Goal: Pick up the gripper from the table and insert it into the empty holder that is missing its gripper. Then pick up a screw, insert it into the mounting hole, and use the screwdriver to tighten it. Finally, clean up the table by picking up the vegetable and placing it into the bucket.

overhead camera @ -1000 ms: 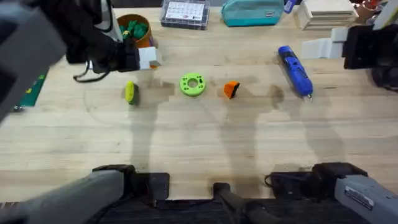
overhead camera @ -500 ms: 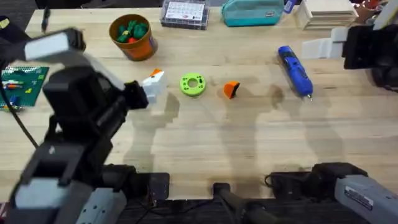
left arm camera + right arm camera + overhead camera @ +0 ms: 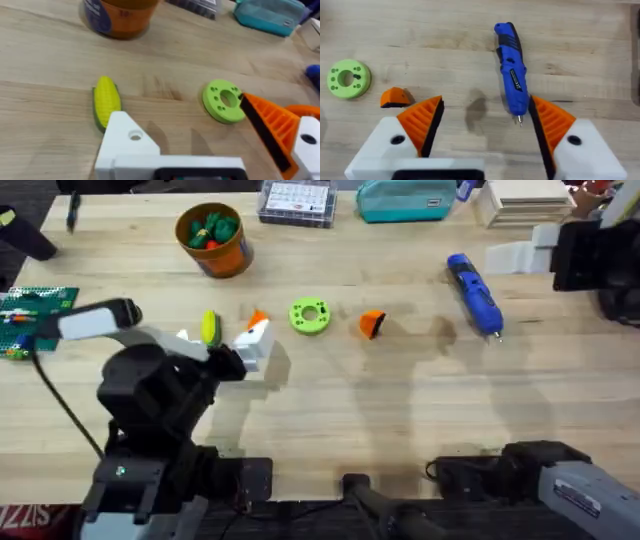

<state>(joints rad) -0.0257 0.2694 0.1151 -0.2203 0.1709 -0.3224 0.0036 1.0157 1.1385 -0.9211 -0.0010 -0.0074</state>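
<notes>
Table under my arms is pale wood. My left gripper reaches out over its left half; one white finger block, the holder, has a bare tip with a small mounting hole, while its twin carries an orange ribbed pad. The jaws stand well apart with nothing between them. From overhead the yellow-green vegetable lies just beside the bare finger, on its far side, and I cannot tell whether they touch; in the left wrist view it lies flat on the wood, a little apart from the holder's tip. The green ring-shaped disc sits near the middle of the table, and the loose orange gripper lies just to its right, apart from it. The blue screwdriver lies farther right, well apart from both, with its dark tip pointing toward me. The orange bucket stands at the far left of the table with green and red pieces inside.

My right gripper hangs over the right side, both orange pads in place, spread wide and holding nothing. In the right wrist view the screwdriver's tip ends between its fingers, on the wood below them.
</notes>
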